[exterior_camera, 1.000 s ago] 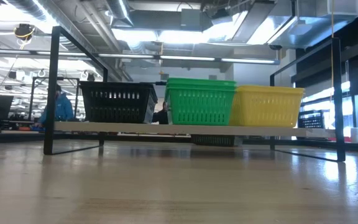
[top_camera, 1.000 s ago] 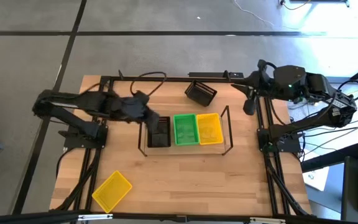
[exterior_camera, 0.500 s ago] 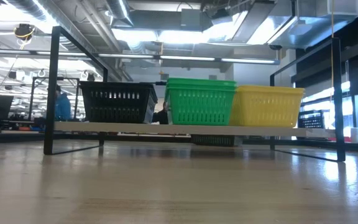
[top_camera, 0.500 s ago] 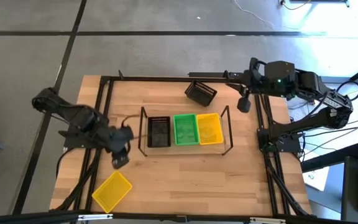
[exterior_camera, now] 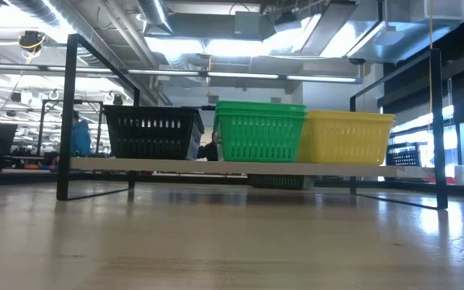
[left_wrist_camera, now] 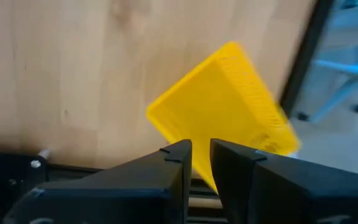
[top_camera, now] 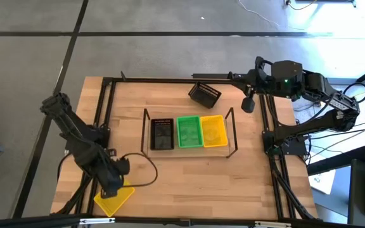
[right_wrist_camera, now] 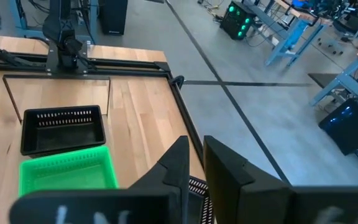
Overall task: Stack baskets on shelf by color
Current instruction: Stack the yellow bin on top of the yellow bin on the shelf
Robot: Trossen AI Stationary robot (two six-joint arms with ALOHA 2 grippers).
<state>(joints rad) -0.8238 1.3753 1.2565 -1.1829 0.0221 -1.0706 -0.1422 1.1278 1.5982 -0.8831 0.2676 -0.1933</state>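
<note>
On the shelf (top_camera: 232,134), black, green and yellow stacks are seen. Left on the bench (top_camera: 189,183): a yellow basket (top_camera: 114,194) beneath the left gripper (top_camera: 114,185), jaws narrowly parted, empty, and a black basket (top_camera: 204,95) near the right gripper (top_camera: 248,105), likewise.

Shelf (top_camera: 146,134) holds black, green, yellow baskets (top_camera: 189,132) — loose yellow, black ones on table.
</note>
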